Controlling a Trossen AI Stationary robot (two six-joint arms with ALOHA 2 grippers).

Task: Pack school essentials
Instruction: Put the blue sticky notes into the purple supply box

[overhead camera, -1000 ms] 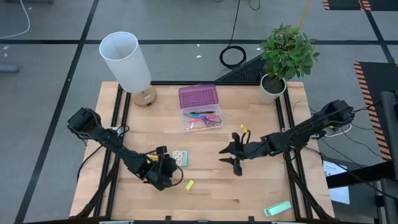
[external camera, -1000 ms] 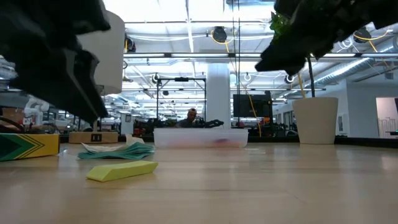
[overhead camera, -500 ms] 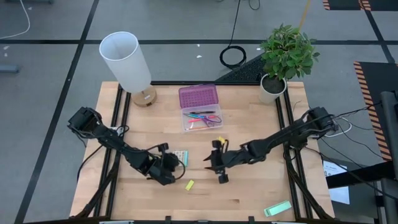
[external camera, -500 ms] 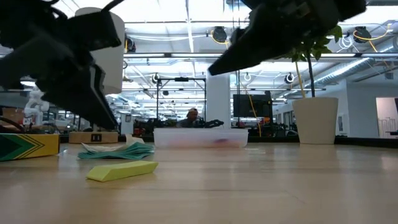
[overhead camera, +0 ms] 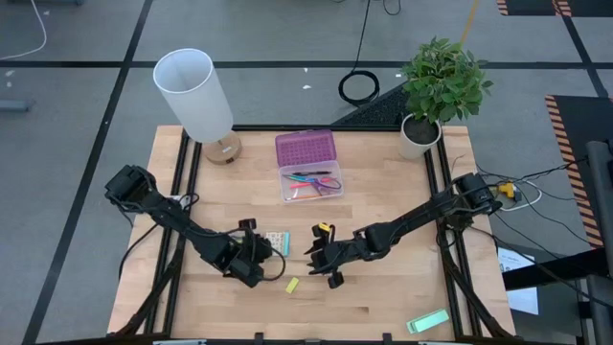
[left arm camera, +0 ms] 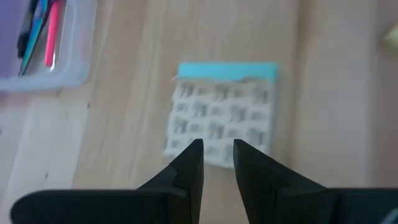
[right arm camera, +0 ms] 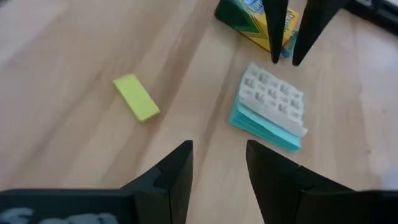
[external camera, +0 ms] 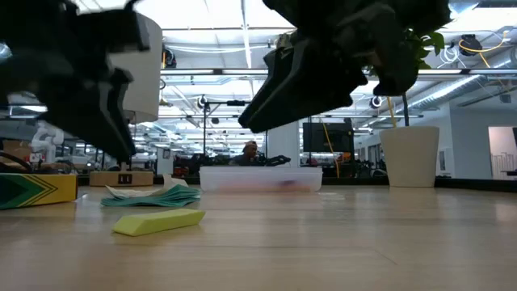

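Dark fingers of the left end effector (overhead camera: 255,261) stand slightly parted with nothing between them, poised right over the near edge of the small teal-edged packet (left arm camera: 219,111), which lies flat on the desk (overhead camera: 383,297) left of centre. The right end effector (overhead camera: 324,265) hangs just right of that packet, its fingers spread moderately and empty; its wrist view looks down on the tiny yellow block (right arm camera: 136,98), which rests on the bare wood near the front edge, between the two end effectors and touching nothing. Beyond the packet in that same view sits the yellow-green crayon box (right arm camera: 258,22), partly under the left arm.

Farther back at the middle, the clear pencil case (overhead camera: 308,184) with its purple lid (overhead camera: 306,149) open already holds pencils, a pen and what look like purple-handled scissors. So the long items appear packed; the packet, the yellow block and the crayon box seem to be what is left, and the lid is not yet closed. A pale green flat block (overhead camera: 427,321) lies alone at the near right corner. A white lamp (overhead camera: 194,94) and a potted plant (overhead camera: 440,84) stand at the far corners.
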